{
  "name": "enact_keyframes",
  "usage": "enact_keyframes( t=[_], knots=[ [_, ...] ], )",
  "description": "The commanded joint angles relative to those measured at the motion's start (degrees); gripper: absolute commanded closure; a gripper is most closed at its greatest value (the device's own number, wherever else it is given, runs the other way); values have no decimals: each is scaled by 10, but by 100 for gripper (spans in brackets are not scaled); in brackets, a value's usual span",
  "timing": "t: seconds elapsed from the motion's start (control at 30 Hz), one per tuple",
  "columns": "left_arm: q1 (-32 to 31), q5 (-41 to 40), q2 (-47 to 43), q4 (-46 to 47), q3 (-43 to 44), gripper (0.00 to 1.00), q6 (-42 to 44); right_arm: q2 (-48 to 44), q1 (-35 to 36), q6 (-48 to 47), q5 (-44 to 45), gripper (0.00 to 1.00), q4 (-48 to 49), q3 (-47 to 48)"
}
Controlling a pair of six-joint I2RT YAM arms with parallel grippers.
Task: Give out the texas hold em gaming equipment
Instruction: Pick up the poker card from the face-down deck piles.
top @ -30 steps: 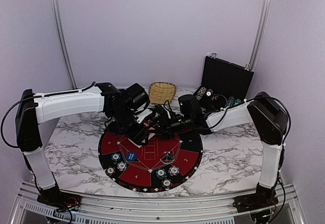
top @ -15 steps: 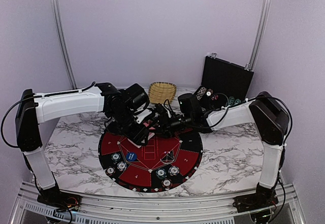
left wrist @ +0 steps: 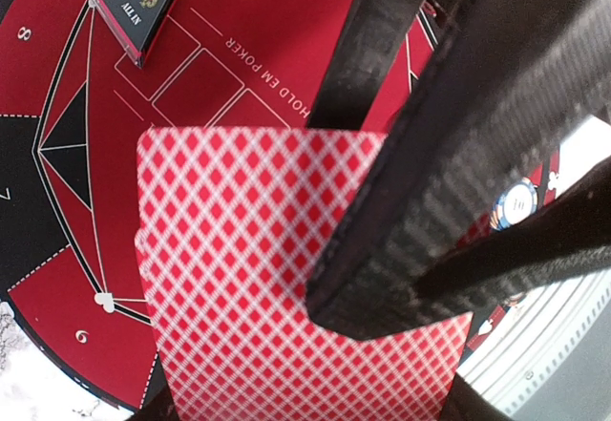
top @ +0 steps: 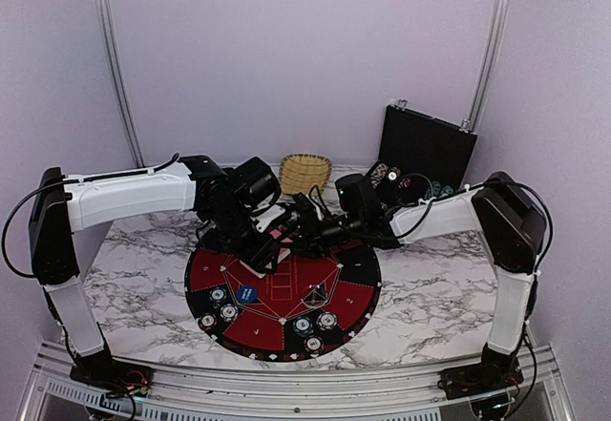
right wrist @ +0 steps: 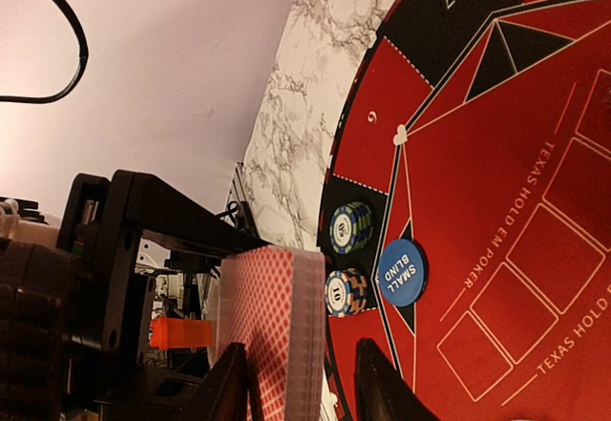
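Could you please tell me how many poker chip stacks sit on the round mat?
6. Three chip stacks cluster by the blue button at the mat's left front; three more sit at its near edge. Others may be hidden farther back.

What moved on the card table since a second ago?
The right arm shifted slightly, its wrist nudging away from the left arm, its jaws either side of the red-backed cards. Nothing was let go. The left arm's jaws stayed shut on the cards; the chips, blue button and basket stayed put.
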Motion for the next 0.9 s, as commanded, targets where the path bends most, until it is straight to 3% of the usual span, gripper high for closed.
enact_keyframes(
  t=[0.0,0.87],
  knots=[
    [5,2,-15,-5,-2,41,4,-27,-6,-5,10,63,-7,4],
    [6,3,-12,-5,-6,41,0,-45,-12,-1,13,73,-1,-14]
  ],
)
